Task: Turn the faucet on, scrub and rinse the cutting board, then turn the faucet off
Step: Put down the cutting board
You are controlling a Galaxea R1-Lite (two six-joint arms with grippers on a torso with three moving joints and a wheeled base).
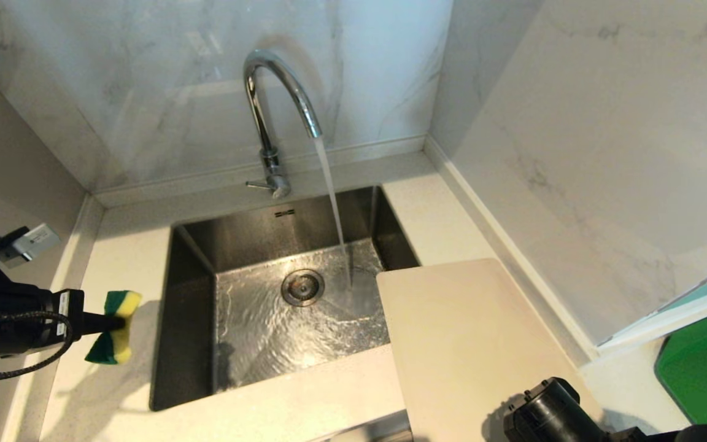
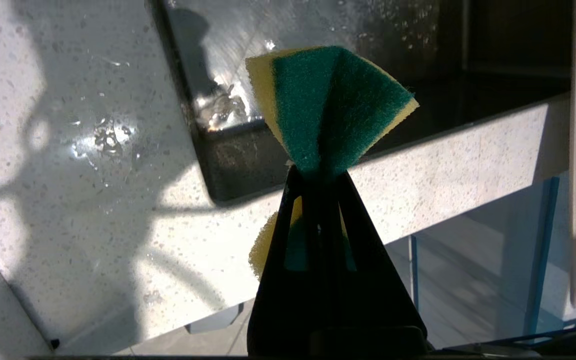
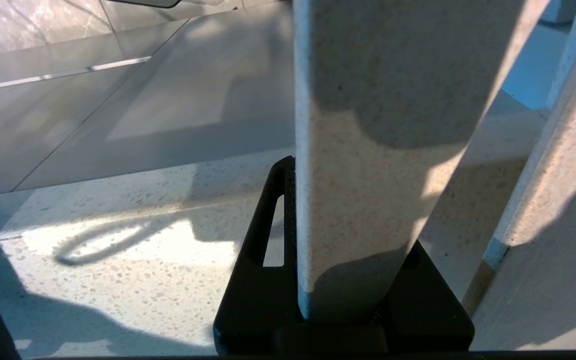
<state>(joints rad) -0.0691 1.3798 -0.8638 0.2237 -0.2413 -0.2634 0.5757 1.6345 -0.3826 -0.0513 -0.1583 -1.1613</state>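
The right gripper (image 3: 338, 300), fingers clamped on the board (image 1: 470, 350), holds its far end just beside the stream, while the left gripper (image 1: 99, 322), fingers pinching the sponge (image 1: 114, 328), waits across the sink (image 1: 194, 319).

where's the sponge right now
In the head view, the sponge is pinched in the left hand, above the counter left of the sink.

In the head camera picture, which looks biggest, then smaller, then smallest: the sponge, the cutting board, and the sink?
1. sink
2. cutting board, nearly as big, but nearer the camera
3. sponge, smallest
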